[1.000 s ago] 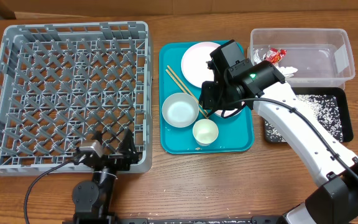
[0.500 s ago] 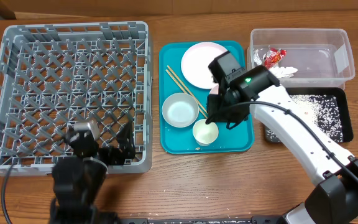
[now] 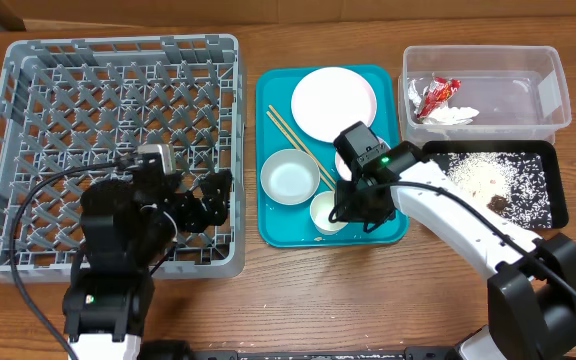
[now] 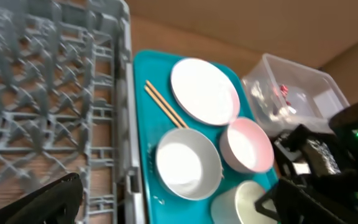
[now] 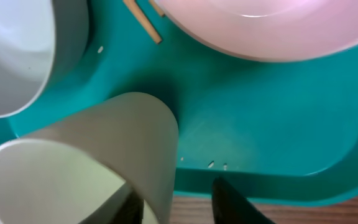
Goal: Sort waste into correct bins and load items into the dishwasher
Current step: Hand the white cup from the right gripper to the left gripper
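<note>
The right gripper [image 3: 348, 208] is down at the near right part of the teal tray [image 3: 268, 228], at the small white cup [image 3: 326, 213]. In the right wrist view its two fingers stand either side of the cup's wall, one inside the rim and one outside. A strip of teal shows between the outer finger [image 5: 229, 200] and the cup, so the jaws are partly parted and not clamped on it.

The cup is crowded. A white bowl [image 3: 290, 176] stands just beside it on the left. A pink bowl [image 4: 247, 146] sits right behind it, hidden under the arm in the overhead view. The two chopsticks [image 3: 296, 147] lie slanted between the white bowl and the round plate [image 3: 333, 103] at the tray's far end, and their near ends reach close to the cup.

The left gripper [image 3: 211, 197] hangs wide open and holds nothing, above the near right corner of the grey dish rack [image 3: 88, 110], which has no dishes in it.

To the right on the wooden surface [image 3: 368, 290], the clear tub [image 3: 528, 90] holds the red-and-silver wrapper [image 3: 436, 96] and the white tissue [image 3: 455, 116]. In front of the tub, the black tray [image 3: 560, 205] carries scattered white grains [image 3: 528, 175] and a small brown lump [image 3: 496, 203]. The right arm reaches across the black tray's near left corner.
</note>
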Tool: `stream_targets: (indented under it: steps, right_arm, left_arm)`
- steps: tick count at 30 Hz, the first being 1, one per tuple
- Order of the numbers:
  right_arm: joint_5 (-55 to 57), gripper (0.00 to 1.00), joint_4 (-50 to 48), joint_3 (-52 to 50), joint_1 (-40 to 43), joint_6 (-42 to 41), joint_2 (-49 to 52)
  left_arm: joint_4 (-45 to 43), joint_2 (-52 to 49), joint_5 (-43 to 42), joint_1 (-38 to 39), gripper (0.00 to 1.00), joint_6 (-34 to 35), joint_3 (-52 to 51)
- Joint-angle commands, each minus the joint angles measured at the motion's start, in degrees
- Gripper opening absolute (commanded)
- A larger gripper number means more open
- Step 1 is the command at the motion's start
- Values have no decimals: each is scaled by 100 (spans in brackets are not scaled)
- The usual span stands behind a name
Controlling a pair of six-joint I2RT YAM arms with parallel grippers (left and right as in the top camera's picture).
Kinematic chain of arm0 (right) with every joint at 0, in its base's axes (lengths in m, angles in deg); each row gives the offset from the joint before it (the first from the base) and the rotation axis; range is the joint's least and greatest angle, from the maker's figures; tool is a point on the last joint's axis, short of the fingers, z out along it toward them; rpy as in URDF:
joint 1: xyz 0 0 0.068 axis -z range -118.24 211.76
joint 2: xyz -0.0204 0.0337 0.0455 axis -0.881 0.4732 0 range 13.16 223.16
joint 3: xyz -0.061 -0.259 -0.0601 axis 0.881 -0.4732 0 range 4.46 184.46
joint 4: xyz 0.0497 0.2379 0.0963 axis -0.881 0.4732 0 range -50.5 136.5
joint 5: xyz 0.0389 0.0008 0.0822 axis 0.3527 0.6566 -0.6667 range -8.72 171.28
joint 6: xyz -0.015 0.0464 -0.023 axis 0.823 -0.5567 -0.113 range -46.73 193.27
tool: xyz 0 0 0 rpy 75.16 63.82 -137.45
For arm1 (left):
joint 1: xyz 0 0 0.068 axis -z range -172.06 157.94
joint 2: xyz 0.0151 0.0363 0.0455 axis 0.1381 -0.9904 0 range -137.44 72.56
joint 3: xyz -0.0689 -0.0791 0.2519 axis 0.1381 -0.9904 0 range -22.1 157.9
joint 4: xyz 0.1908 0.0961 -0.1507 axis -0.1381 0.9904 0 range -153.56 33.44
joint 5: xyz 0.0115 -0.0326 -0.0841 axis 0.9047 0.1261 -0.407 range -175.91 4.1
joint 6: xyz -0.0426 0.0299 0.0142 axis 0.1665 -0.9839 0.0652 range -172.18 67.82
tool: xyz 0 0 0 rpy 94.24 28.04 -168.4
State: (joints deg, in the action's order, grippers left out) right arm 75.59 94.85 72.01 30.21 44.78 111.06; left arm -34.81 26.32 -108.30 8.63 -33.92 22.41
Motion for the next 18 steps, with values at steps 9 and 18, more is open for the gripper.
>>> stream_targets:
  steps: [9,18]
  right_arm:
    - [-612,4,-278,24,61,-136,-55]
    - [-2468,4,-553,164,1235,254,-1410]
  left_arm:
    - [157,-415,-1902,-35,100,470,131]
    - [129,-1130,-4024,-289,100,748,125]
